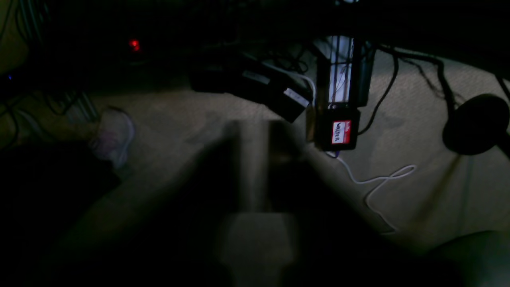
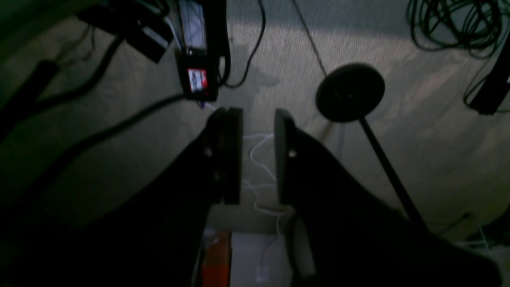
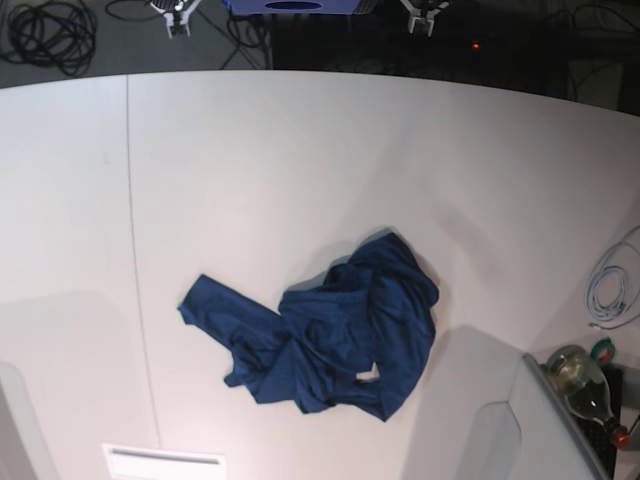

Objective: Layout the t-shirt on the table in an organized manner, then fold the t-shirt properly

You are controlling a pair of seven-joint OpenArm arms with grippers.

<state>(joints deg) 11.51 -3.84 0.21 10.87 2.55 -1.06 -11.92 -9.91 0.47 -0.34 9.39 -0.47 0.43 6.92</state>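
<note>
Nearest the base camera: white vent-like slotted panel (image 3: pixel 164 462) at the near table edge, flanked by grey panels (image 3: pixel 553 430) at the near corners.

T-shirt (image 3: pixel 325 337) lying crumpled on the table (image 3: pixel 300 170), right of centre and toward the near edge. Dark navy cloth, soft, heavily wrinkled, bunched into an irregular heap; one flatter flap (sleeve or hem, cannot tell which) reaching out to the left. Small patch of white table showing through a gap low in the folds. No print visible.

Table: smooth matte white, curved far edge, thin dark seam line (image 3: pixel 137 250) running front to back on the left side. Neither arm over the table in the base view.

Beyond the right edge: coiled pale cable (image 3: pixel 610 285), glass bottle (image 3: pixel 583 382) with red cap. Black cable coil (image 3: pixel 50 30) on the floor at far left.

Left tool (image 1: pixel 255 159): dim, blurred, dark fingers pressed together, clenched on nothing; pointing toward beige carpeted floor (woven texture).

Right tool (image 2: pixel 258 155): two dark flat-faced fingers (image 2: pixel 229 155) parted by a narrow gap, nothing between them; thin white cord (image 2: pixel 259 175) on the floor visible through the gap.

Floor items in the wrist views: black box with red-and-white label (image 2: pixel 197 79), round black disc base (image 2: pixel 350 92) with a thin rod, loose black cables.
</note>
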